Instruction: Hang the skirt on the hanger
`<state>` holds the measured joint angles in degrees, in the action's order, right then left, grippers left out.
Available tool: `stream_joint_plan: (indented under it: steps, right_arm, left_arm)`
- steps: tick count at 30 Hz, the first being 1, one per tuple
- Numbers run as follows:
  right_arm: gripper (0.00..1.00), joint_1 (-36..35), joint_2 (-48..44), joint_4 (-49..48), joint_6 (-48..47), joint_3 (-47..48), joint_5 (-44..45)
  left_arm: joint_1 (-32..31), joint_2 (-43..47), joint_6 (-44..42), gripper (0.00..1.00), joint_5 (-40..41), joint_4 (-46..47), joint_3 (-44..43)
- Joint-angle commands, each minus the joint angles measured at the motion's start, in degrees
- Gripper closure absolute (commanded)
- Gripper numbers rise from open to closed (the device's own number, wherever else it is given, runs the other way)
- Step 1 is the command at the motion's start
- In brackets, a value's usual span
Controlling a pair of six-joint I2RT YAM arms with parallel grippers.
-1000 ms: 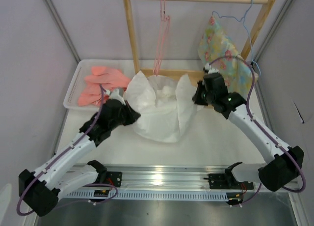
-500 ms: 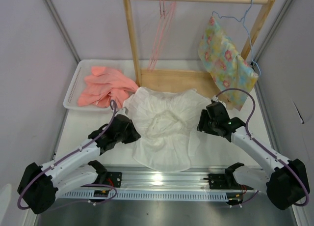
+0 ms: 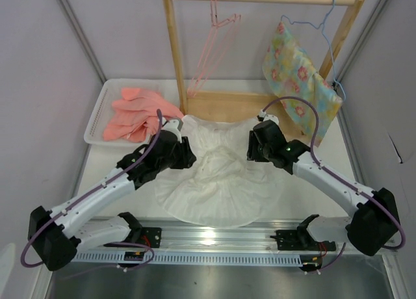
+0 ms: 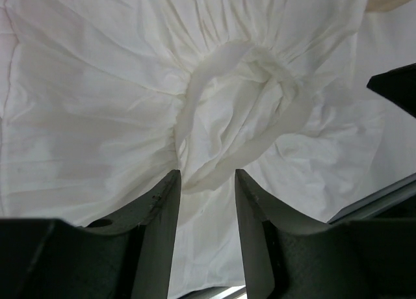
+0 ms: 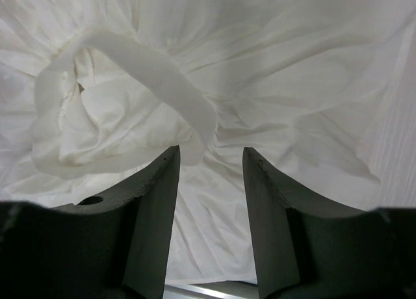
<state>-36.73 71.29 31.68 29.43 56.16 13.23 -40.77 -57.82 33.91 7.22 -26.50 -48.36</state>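
Note:
The white skirt lies spread out, round and flat, on the table between the two arms. Its gathered waistband forms a crumpled ring near the middle, also seen in the right wrist view. My left gripper hovers over the skirt's left side, open, with only cloth below its fingers. My right gripper is over the right side, open too, and its fingers hold nothing. The pink hanger hangs from the wooden rod, tilted to the right, apart from the skirt.
A wooden rack stands at the back of the table. A yellow floral cloth hangs on a light blue hanger at its right end. A white tray with salmon-pink clothes sits at the back left. An aluminium rail runs along the front edge.
Both grippers opened and let go of the skirt, which already lay spread flat on the table. The right arm came down, while the left stayed at about the same height. The pink hanger's lower end swung left.

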Motion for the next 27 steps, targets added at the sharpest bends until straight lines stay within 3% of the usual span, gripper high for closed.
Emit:
stream_joint_plan:
  steps: [1, 4, 10, 13, 18, 23, 27]
  right_arm:
    - [0.52, -0.45, 3.23, -3.73, -2.79, 0.88, -0.13]
    - [0.52, -1.15, 5.79, -3.91, -3.06, 1.75, 0.04]
    - [0.5, -1.33, 6.93, -3.74, -3.24, 3.34, 0.21]
    - [0.51, -1.33, 7.46, -3.82, -3.24, 3.96, 0.13]
    - [0.51, -0.89, 6.85, -4.0, -3.15, 4.04, -0.05]
    - [0.51, -0.19, 5.97, -4.0, -3.24, 3.96, -0.84]
    - [0.51, 0.26, 5.7, -4.35, -3.41, 3.87, -1.72]
  left_arm:
    - [-1.76, -3.96, -1.92, 0.55, 1.46, -1.01, 0.1]
    - [-2.2, -5.81, -1.04, 0.54, 3.32, -0.13, 1.59]
    - [-3.0, 2.36, -2.43, 0.47, 3.24, 8.48, 0.38]
    - [-3.61, 2.37, -7.78, 0.46, -0.97, 11.38, -7.26]
    - [-4.05, -0.79, -15.87, 0.42, 1.38, 18.22, -22.79]
    - [-3.44, -11.07, -23.53, 0.36, 5.08, 29.46, -33.63]
    - [0.33, -21.61, -23.63, 0.35, 1.22, 32.22, -45.9]
